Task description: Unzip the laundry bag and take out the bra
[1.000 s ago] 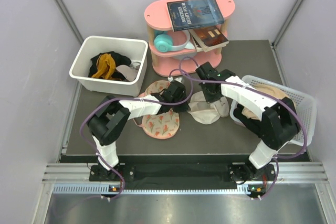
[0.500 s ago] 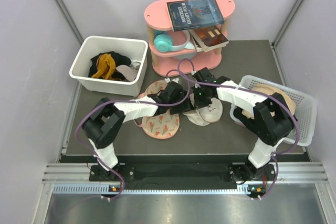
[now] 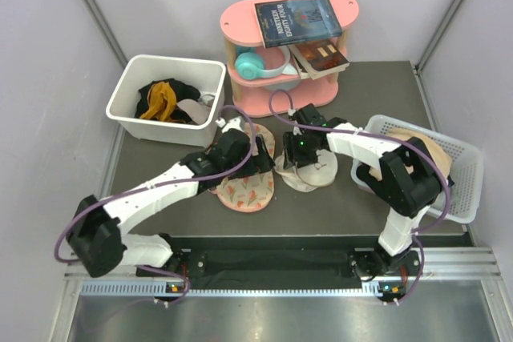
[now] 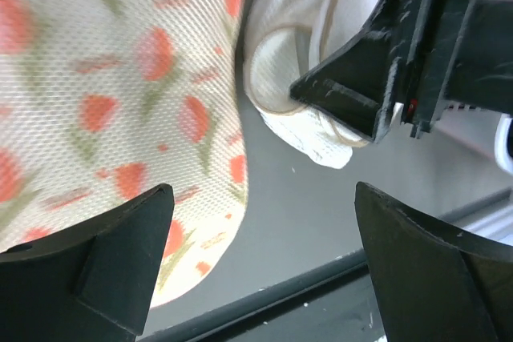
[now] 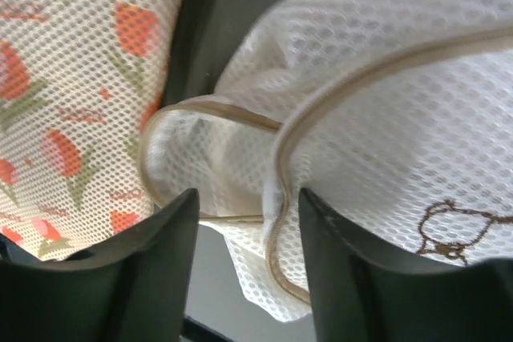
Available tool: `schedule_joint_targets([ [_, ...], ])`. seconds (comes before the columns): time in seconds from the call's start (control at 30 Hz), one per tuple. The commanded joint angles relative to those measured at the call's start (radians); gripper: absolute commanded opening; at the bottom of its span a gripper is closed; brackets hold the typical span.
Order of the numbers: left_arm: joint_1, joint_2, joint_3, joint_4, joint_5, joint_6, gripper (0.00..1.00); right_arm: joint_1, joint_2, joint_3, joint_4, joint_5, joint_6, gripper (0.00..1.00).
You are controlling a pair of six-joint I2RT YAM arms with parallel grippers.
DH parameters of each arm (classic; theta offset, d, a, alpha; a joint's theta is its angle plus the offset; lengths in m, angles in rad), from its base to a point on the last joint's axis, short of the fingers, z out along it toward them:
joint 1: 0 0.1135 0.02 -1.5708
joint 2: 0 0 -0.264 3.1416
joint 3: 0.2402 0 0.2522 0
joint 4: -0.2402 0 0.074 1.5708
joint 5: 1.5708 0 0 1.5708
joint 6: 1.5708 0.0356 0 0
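The cream-white mesh laundry bag (image 3: 317,172) lies crumpled at the table's middle, its beige zip rim curled open (image 5: 216,110). No yellow shows inside it. My right gripper (image 3: 295,158) hangs just over its left edge. The jaws (image 5: 248,206) are open, with the bag's rim between the fingers and not pinched. My left gripper (image 3: 258,156) stands wide open (image 4: 263,214) with nothing in it, between the pink floral piece (image 3: 244,190) and the bag (image 4: 280,78). The mustard-yellow bra (image 3: 160,100) lies in the white bin (image 3: 128,86) among black clothes.
A pink shelf (image 3: 288,18) with books and teal headphones (image 3: 252,64) stands behind the bag. A white basket (image 3: 461,174) holding a beige garment (image 3: 409,146) sits at the right. Grey walls close in on both sides.
Both grippers were shut at the bag and have opened, letting it go. The left arm's elbow swung far to the lower left. The right gripper shifted a little left.
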Motion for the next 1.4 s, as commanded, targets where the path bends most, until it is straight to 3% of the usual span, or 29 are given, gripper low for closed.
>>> schedule_joint_targets([
  [0.0, 0.001, -0.123, 0.032, -0.159, -0.179, 0.039, 0.99, 0.007, -0.052, 0.029, 0.080, -0.072, -0.032, 0.59],
  [0.17, 0.003, -0.212, 0.048, -0.229, -0.315, 0.099, 0.99, 0.006, -0.132, 0.025, 0.085, -0.098, -0.065, 0.87],
  [0.3, 0.006, -0.301, 0.072, -0.264, -0.357, 0.136, 0.99, -0.007, -0.213, -0.001, 0.092, -0.119, -0.073, 1.00],
  [0.5, 0.012, -0.411, 0.075, -0.337, -0.505, 0.145, 0.99, -0.057, -0.391, -0.083, 0.109, -0.092, -0.099, 1.00],
  [0.6, 0.032, -0.442, 0.097, -0.377, -0.532, 0.173, 0.99, -0.155, -0.509, -0.152, 0.131, -0.092, -0.102, 1.00],
  [0.7, 0.090, -0.455, 0.132, -0.397, -0.498, 0.211, 0.99, -0.255, -0.624, -0.201, 0.125, -0.099, -0.121, 1.00],
  [0.87, 0.335, -0.439, 0.184, -0.403, -0.215, 0.277, 0.99, -0.405, -0.772, -0.238, 0.082, -0.116, -0.164, 1.00],
  [0.97, 0.410, -0.418, 0.250, -0.420, -0.145, 0.297, 0.99, -0.490, -0.836, -0.239, 0.059, -0.133, -0.167, 1.00],
  [1.2, 0.415, -0.412, 0.367, -0.494, -0.208, 0.318, 0.99, -0.611, -0.962, -0.267, 0.074, -0.127, -0.128, 1.00],
  [1.37, 0.414, -0.395, 0.394, -0.518, -0.251, 0.332, 0.99, -0.622, -0.997, -0.285, 0.079, -0.107, -0.133, 1.00],
])
